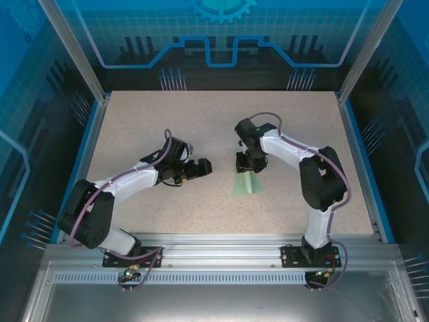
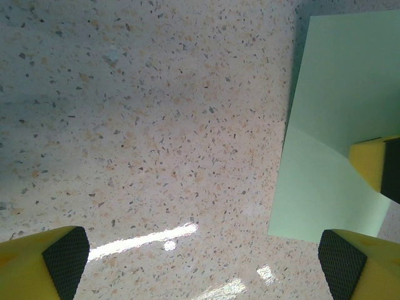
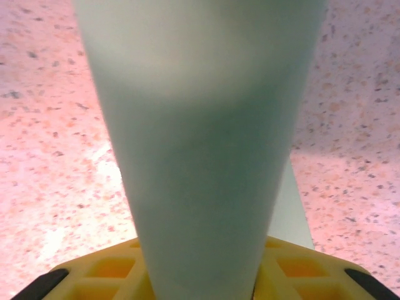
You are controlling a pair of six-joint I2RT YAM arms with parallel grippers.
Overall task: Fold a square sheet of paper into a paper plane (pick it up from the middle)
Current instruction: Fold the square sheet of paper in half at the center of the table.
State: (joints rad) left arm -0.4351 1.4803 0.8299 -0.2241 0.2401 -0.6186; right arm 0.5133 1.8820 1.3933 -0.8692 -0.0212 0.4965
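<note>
Right wrist view: a blurred pale green paper sheet [image 3: 200, 137] humps up close to the lens and hides the right gripper [image 1: 249, 166] fingertips. Its jaws are squeezed in on the sheet's middle. The sheet's near part rises in a ridge on the speckled counter [image 1: 147, 121], right of centre. Left gripper [image 2: 203, 259]: jaws spread wide, holding nothing, just left of the sheet, pads cut off at the frame edge. Far back, a blue wall [image 1: 221, 40] with a gear drawing.
</note>
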